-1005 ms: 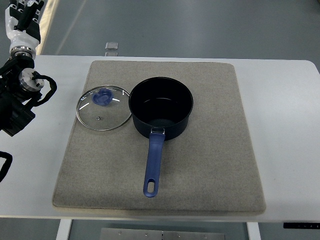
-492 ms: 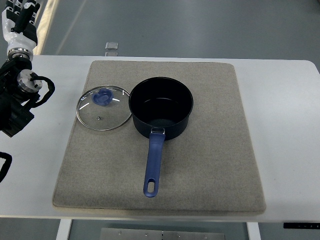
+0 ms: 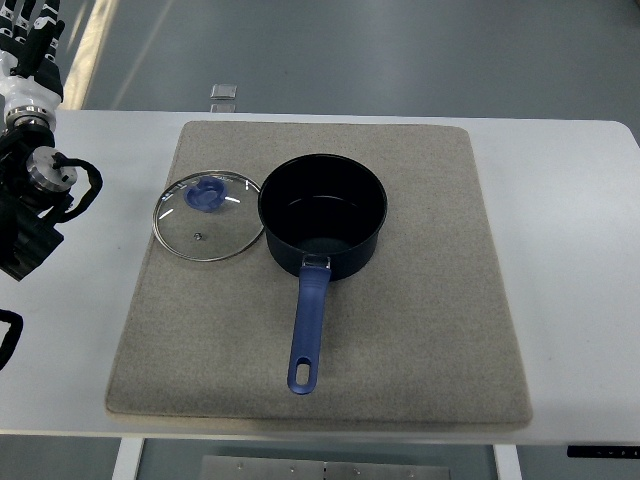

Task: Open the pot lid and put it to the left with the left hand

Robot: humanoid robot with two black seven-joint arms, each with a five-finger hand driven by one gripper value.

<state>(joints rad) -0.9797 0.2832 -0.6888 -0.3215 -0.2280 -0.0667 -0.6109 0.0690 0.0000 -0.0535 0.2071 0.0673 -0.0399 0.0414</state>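
A dark blue pot (image 3: 322,215) stands uncovered on the grey mat (image 3: 420,300), its blue handle (image 3: 308,330) pointing toward the near edge. Flat on the mat, touching the pot's left side, lies the glass lid (image 3: 208,216) with its blue knob (image 3: 208,194) up. My left hand (image 3: 28,38) is at the top left corner, well away from the lid, fingers extended and holding nothing; their tips run off the frame. The left forearm (image 3: 30,210) lies over the table's left edge.
The mat covers most of the white table (image 3: 570,230). A small clear clip (image 3: 223,92) sits at the table's far edge. A black cable loop (image 3: 8,335) shows at the left edge.
My left hand has drawn back to the left, further from the lid. Pot and lid have not moved.
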